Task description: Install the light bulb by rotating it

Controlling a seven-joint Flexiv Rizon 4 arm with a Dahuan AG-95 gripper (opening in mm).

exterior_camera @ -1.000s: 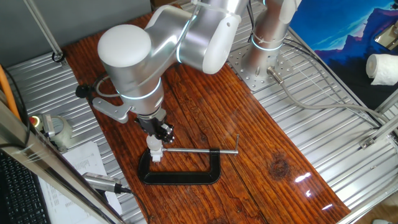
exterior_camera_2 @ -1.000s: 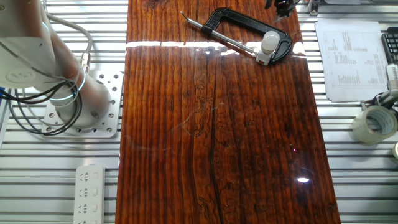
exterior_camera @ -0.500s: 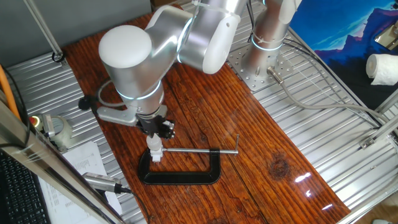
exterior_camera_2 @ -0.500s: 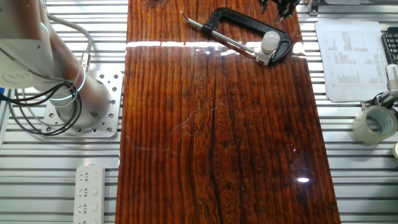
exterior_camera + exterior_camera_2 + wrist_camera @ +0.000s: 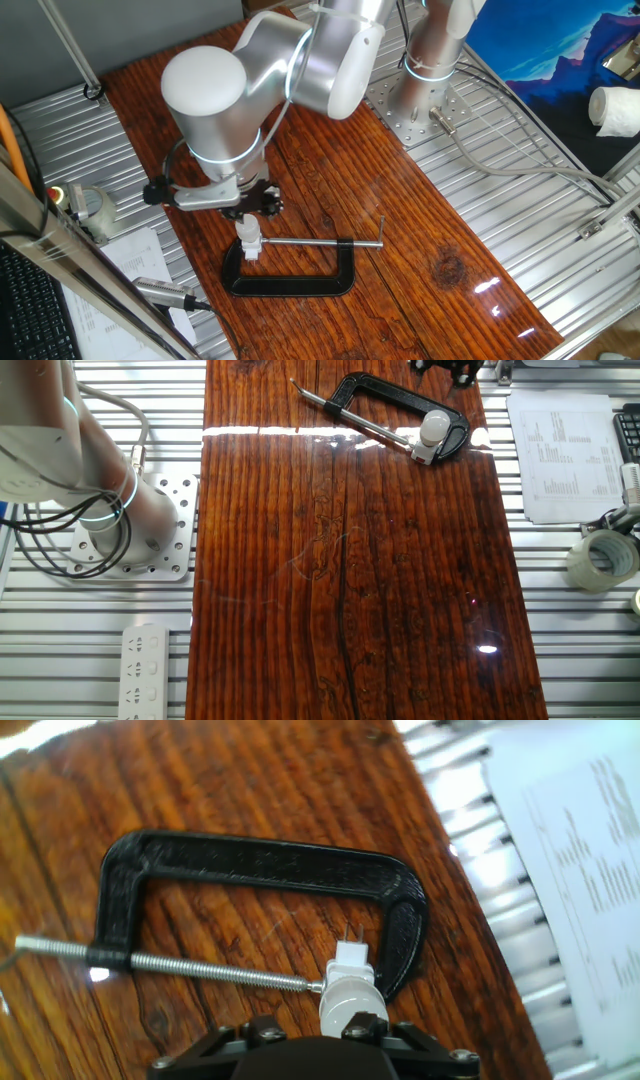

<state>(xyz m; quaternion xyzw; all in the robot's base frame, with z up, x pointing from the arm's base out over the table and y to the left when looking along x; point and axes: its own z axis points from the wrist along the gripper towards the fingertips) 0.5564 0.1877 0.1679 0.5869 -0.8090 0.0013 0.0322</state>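
Observation:
The light bulb point(image 5: 249, 232), small, white and frosted, stands upright in a white socket block point(image 5: 252, 250). The block is held in the jaw of a black C-clamp point(image 5: 290, 283) lying on the wooden board. In the other fixed view the bulb point(image 5: 435, 425) sits at the clamp's point(image 5: 400, 395) right end. My gripper point(image 5: 250, 210) hangs just above the bulb, apart from it, and looks open and empty. In the hand view the bulb's dome point(image 5: 350, 1005) shows right in front of the hand, above the block point(image 5: 351, 960) and clamp point(image 5: 250, 865). The fingertips are hidden there.
Printed paper point(image 5: 560, 455) and a tape roll point(image 5: 603, 558) lie on the metal table beside the board. The arm's base point(image 5: 130, 530) and a power strip point(image 5: 150, 670) are on the other side.
The wrist has turned about its own axis above the bulb; its side bracket swung round. The bulb, socket block and clamp have not moved.

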